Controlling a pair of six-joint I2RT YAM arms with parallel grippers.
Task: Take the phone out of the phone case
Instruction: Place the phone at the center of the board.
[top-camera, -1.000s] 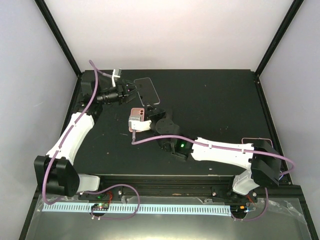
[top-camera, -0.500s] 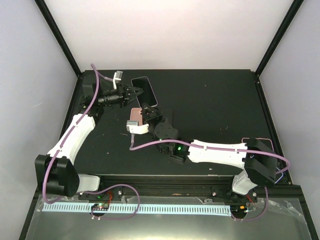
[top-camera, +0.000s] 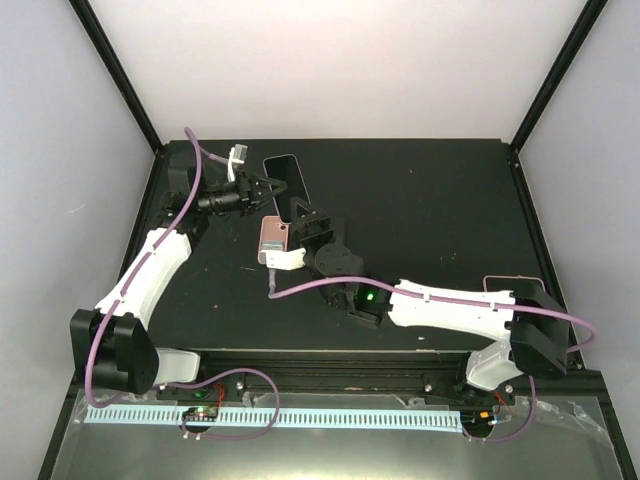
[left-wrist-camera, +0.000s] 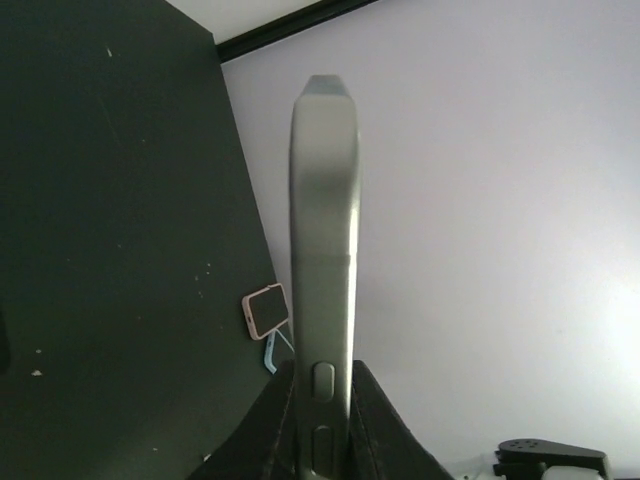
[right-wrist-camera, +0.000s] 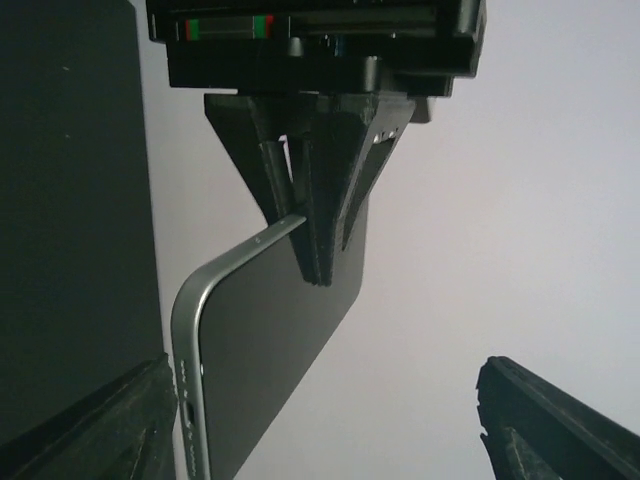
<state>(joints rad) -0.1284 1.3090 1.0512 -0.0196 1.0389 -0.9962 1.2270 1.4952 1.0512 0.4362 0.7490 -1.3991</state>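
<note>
Left gripper (top-camera: 266, 186) is pinched tight on one end of the bare phone (top-camera: 287, 177), holding it off the black table (top-camera: 430, 220) near the back left. Right gripper (right-wrist-camera: 325, 375) has its fingers spread wide, close to the phone but not touching it. The pink phone case (top-camera: 272, 236) sits just beside the right gripper, apart from the phone.

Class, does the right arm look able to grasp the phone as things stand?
Probably yes: the open right pincer flanks the free end of the phone; the left pincer clamps only the far end.
</note>
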